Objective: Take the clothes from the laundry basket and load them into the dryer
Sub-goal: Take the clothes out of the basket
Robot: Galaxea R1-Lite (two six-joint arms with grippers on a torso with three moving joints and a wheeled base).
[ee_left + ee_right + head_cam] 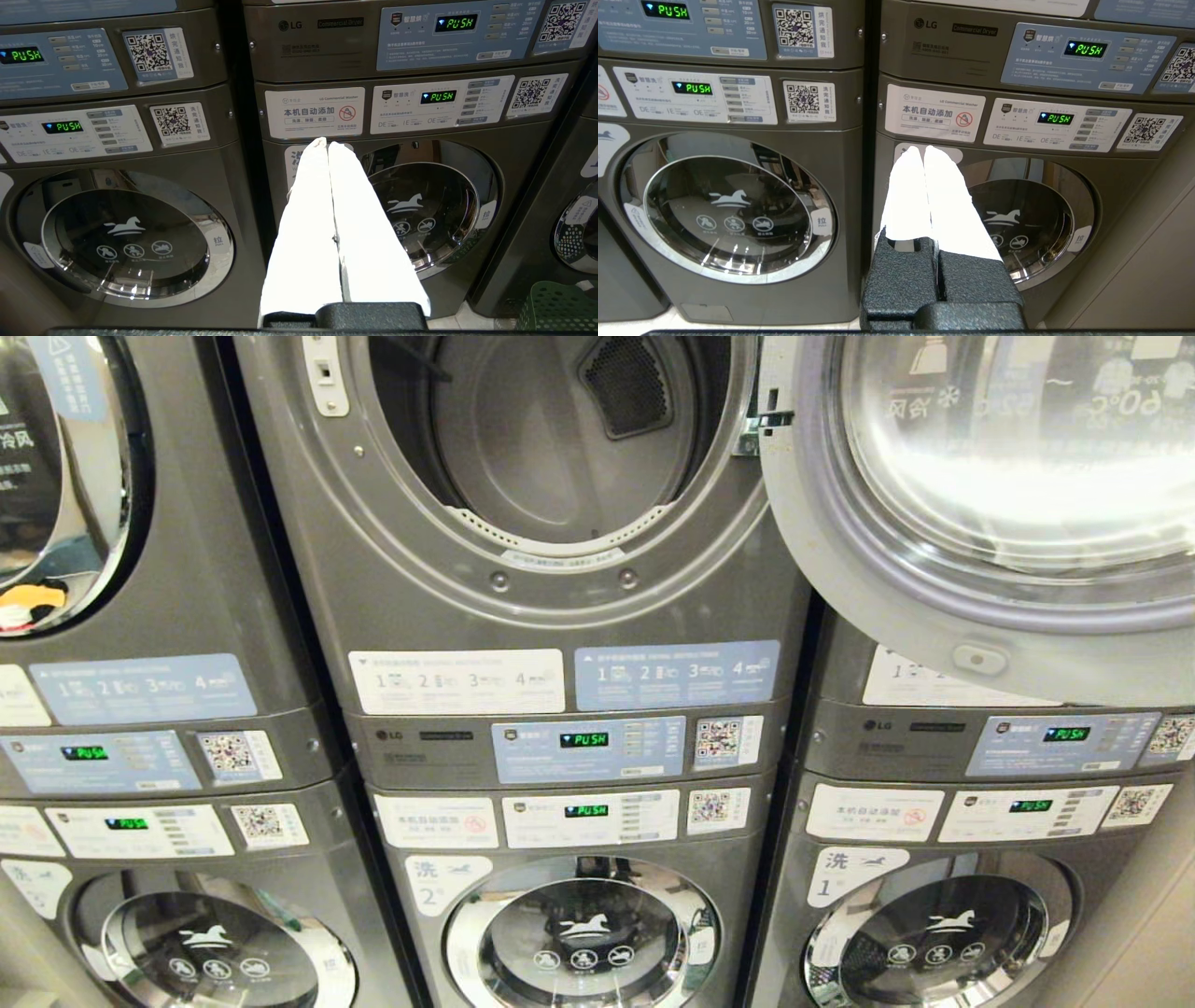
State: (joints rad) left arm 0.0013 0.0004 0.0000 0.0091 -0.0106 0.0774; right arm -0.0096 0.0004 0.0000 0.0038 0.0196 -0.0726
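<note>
The dryer [560, 560] is the upper middle machine; its round opening shows a bare grey drum, and its door [980, 523] hangs swung open to the right. A corner of the green perforated laundry basket [556, 303] shows on the floor by the lower machines in the left wrist view. No clothes are in view. My left gripper [327, 142] is shut with nothing in it, its white fingers pointing at the lower middle washer [420, 214]. My right gripper [923, 150] is likewise shut and empty, facing the lower right washer [1017, 224]. Neither arm shows in the head view.
Three stacks of grey machines stand side by side, each with control panels [588, 747] reading PUSH. The lower washer doors [583, 933] are closed. The open dryer door overlaps the front of the right-hand stack. A beige wall [1148, 261] lies at far right.
</note>
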